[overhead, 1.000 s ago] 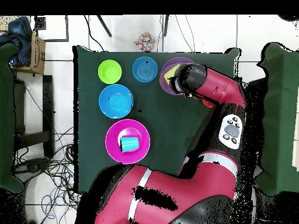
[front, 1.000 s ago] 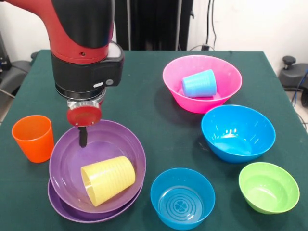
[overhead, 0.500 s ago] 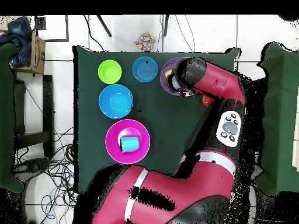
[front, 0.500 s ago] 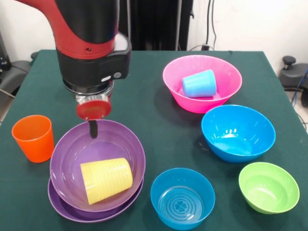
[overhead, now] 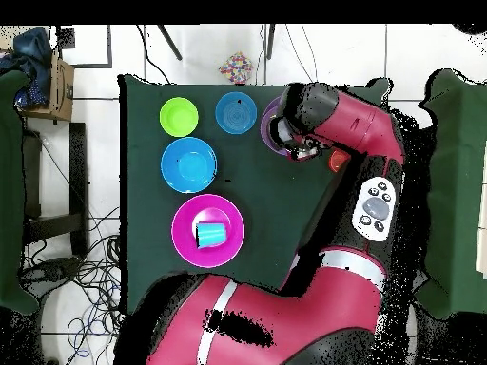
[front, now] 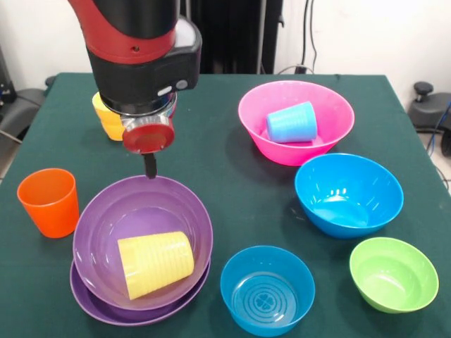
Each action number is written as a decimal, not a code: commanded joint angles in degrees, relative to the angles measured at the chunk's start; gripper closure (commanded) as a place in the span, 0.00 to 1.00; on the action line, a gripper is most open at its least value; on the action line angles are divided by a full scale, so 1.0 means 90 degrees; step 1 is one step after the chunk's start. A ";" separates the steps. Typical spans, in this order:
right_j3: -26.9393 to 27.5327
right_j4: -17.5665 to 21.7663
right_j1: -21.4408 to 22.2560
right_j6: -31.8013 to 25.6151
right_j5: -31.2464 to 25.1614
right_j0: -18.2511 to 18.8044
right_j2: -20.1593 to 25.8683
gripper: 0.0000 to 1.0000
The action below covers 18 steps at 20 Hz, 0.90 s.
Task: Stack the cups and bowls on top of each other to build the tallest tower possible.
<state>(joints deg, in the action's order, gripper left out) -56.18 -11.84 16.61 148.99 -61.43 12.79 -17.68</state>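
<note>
the arm (front: 134, 42) hangs over the far rim of the 2 nested purple bowls (front: 141, 239); only 1 dark fingertip of the gripper (front: 149, 166) shows, so i cannot tell its opening. inside the bowls a ribbed yellow cup (front: 156, 263) lies on its side. a grab there could roll it or tilt the top bowl. the orange cup (front: 49, 201) stands just beside the bowls and could be knocked over.

Ribbed pale-yellow cup (front: 156, 265); purple bowls (front: 113, 218)
</note>
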 commanded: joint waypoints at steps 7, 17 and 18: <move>0.0690 0.0139 -0.0062 0.0399 -0.0917 -0.0108 0.0273 0.00; 0.1438 0.0023 -0.0292 0.0994 -0.1545 -0.0395 -0.0054 0.00; 0.1525 0.0008 -0.0327 0.1047 -0.1620 -0.0412 -0.0086 0.00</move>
<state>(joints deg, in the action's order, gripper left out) -46.13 -12.03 16.96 148.99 -68.95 11.53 -20.92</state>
